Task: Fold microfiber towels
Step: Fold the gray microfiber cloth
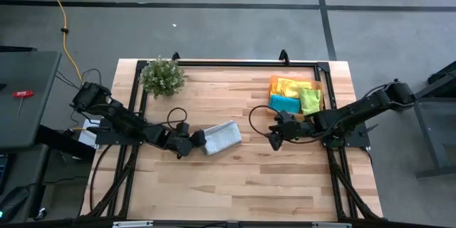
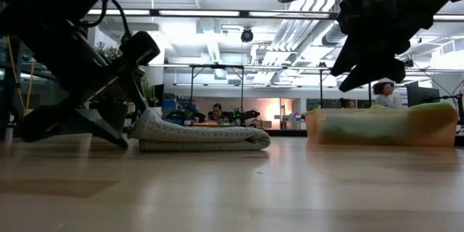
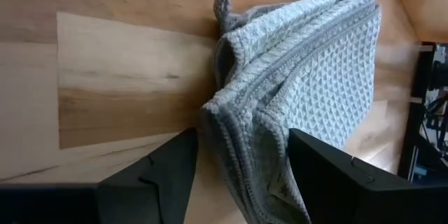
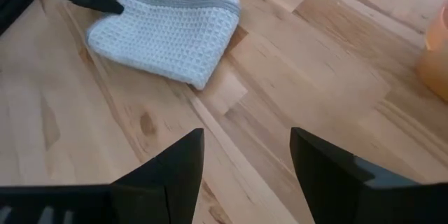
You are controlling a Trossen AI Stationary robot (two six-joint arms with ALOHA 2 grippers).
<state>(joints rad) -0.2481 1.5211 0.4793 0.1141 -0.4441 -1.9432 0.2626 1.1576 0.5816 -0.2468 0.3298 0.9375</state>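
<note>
— What's nearest on the table?

— The left gripper (image 1: 194, 141), left of centre in the overhead picture, down at the wooden table (image 1: 235, 185). Its jaws sit fairly wide around the bunched edge of the pale grey-blue towel (image 1: 221, 137), folded into a flat pad at mid-frame.

— Pinching it?

— The fingers (image 3: 157, 175) straddle the cloth's edge; I can't tell if they press it.

— And the other arm?

— The right gripper (image 1: 274, 137) hangs right of centre, jaws apart, holding nothing, apart from that towel.

— Farther back?

— Upper right, the orange tray (image 1: 274, 80) holds a yellow towel (image 1: 287, 87), a teal blue towel (image 1: 284, 103) and a lime green towel (image 1: 311, 100). Upper left stands a small leafy plant (image 1: 162, 76).
</note>
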